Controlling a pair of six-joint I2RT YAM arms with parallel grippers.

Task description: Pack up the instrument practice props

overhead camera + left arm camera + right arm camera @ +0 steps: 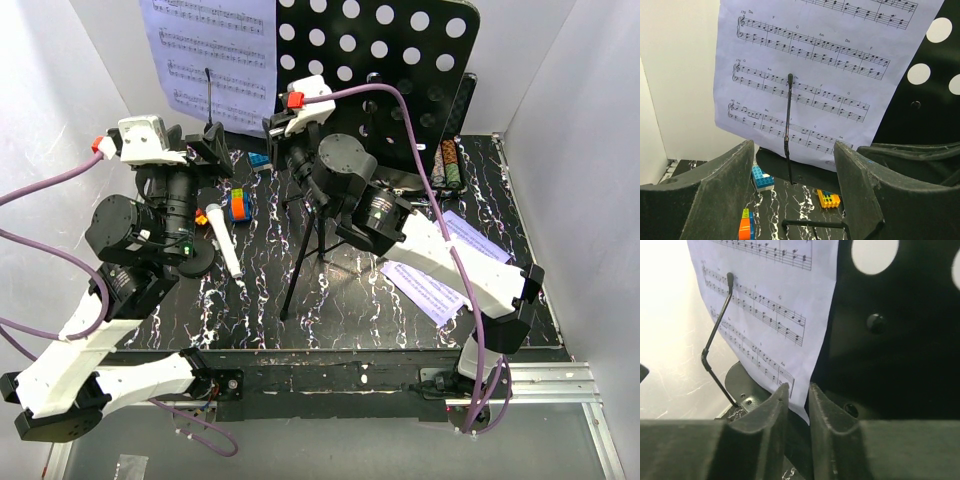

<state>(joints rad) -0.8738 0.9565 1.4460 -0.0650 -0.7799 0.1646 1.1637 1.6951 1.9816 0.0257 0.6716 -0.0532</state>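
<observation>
The black music stand's hole-punched desk (400, 60) stands at the back on tripod legs (300, 262). A white sheet-music page (215, 60) leans on its left half, with a thin black wire arm (788, 125) in front of it. My left gripper (794, 147) is open wide, facing the page (815, 75) from a short way off. My right gripper (797, 387) is open only by a narrow gap, and the page's lower right corner (807, 407) sits in line with that gap. The microphone (224, 240) lies on the table by the left arm.
Two loose music pages (430, 290) lie on the table under the right arm. A case of poker chips (450, 165) stands at the back right. Toy blocks lie below the stand: blue (761, 179), yellow (828, 198), orange (746, 225). White walls enclose both sides.
</observation>
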